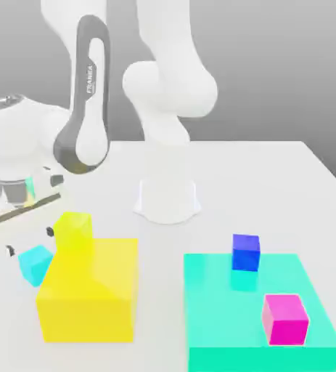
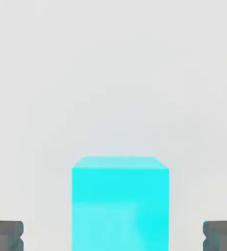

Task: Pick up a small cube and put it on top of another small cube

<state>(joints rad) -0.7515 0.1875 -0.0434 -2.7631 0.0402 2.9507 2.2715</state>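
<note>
The small cyan cube [image 1: 34, 263] rests on the white table at the exterior view's left, beside the big yellow block [image 1: 91, 294]. My gripper [image 1: 30, 242] hangs just above the cyan cube with its jaws open. In the hand view the cyan cube [image 2: 120, 201] lies between my two dark fingertips [image 2: 5, 235], with a gap on each side, and my gripper [image 2: 113, 236] grips nothing. The small yellow cube [image 1: 72, 231] sits on the far left corner of the big yellow block, close to my hand.
A large flat teal block [image 1: 221, 320] lies at the exterior view's right, carrying a dark blue small cube [image 1: 246, 252] and a magenta small cube [image 1: 285, 318]. The arm's white base [image 1: 167, 200] stands behind, at the table's middle.
</note>
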